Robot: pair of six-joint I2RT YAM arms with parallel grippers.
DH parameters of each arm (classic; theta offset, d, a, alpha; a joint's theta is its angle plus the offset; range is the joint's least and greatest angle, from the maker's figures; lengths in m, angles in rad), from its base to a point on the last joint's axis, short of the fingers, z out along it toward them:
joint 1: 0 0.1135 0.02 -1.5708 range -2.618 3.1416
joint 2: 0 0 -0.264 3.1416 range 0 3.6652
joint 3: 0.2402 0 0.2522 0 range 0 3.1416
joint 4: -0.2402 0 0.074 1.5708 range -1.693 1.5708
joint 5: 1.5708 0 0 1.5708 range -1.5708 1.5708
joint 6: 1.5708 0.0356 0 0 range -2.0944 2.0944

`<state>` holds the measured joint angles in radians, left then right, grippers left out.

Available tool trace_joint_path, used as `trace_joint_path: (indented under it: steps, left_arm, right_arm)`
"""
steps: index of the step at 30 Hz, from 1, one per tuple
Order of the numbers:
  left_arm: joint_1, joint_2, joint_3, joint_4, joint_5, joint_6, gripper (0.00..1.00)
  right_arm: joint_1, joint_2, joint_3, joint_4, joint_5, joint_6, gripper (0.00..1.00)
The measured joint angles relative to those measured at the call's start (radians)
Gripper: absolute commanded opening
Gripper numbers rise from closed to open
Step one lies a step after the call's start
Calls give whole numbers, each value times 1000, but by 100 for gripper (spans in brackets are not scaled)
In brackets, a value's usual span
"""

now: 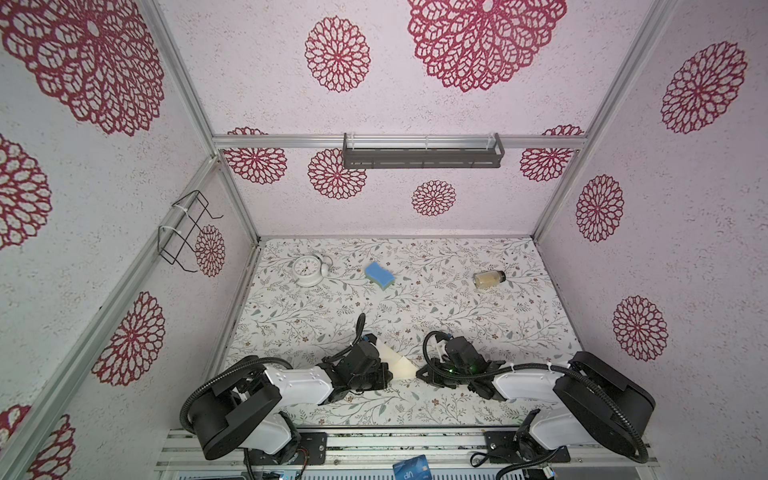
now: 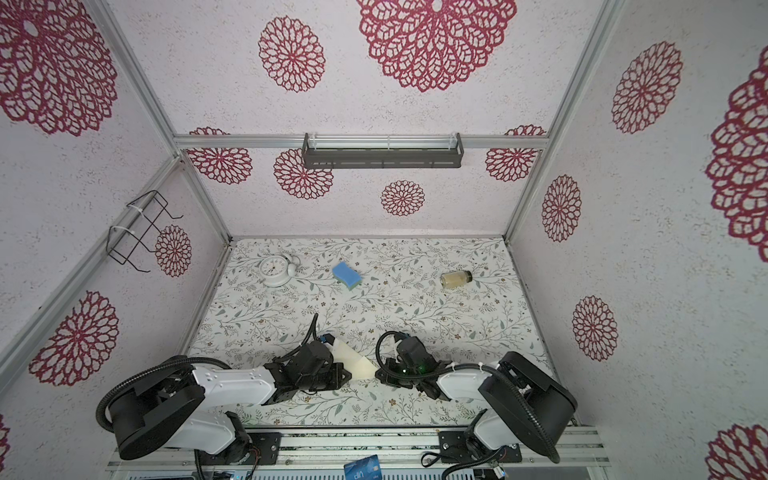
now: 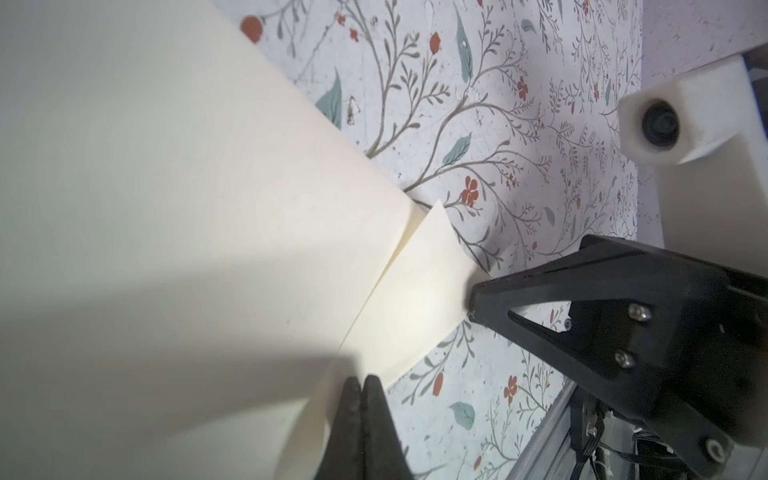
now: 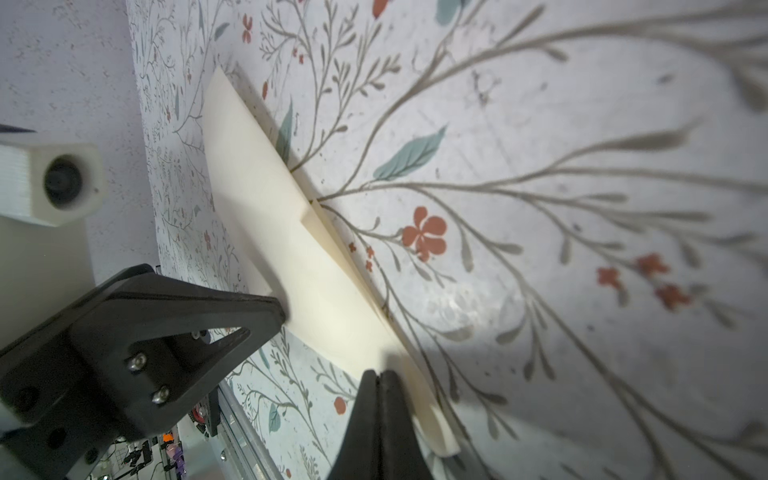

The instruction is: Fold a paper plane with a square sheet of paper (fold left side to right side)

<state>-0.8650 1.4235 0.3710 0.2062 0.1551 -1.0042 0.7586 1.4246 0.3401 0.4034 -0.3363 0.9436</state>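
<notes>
Paper plane [image 1: 400, 366]: creased cream dart on floral bench [image 1: 457, 316].
Left gripper [image 3: 362, 380]: fingers pressed together, pinching plane's edge.
Right gripper [image 4: 379, 374]: fingers pinching plane's opposite end.

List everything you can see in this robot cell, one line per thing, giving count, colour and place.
paper plane: one, cream, part-folded, near middle of the table, between the two end effectors
alarm clock: one, white, far left of the table
sponge: one, blue, far middle
jar: one, clear with pale contents, on its side, far right
shelf: one, grey, back wall
wire rack: one, black, left wall
card: one, blue, below the table's near edge
table: one, floral cover
left end effector: one, black, shut, tip at the paper plane
right end effector: one, black, shut, tip at the paper plane
</notes>
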Motion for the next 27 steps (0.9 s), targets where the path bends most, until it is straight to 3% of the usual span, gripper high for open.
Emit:
trace_joint_path:
  steps: [17, 27]
  left_arm:
    - [11, -104, -120, 53, -23, -79, 0]
    - [86, -207, -160, -15, -29, -91, 0]
  right_arm:
    - [0, 0, 0, 0, 0, 0, 0]
    - [0, 0, 0, 0, 0, 1, 0]
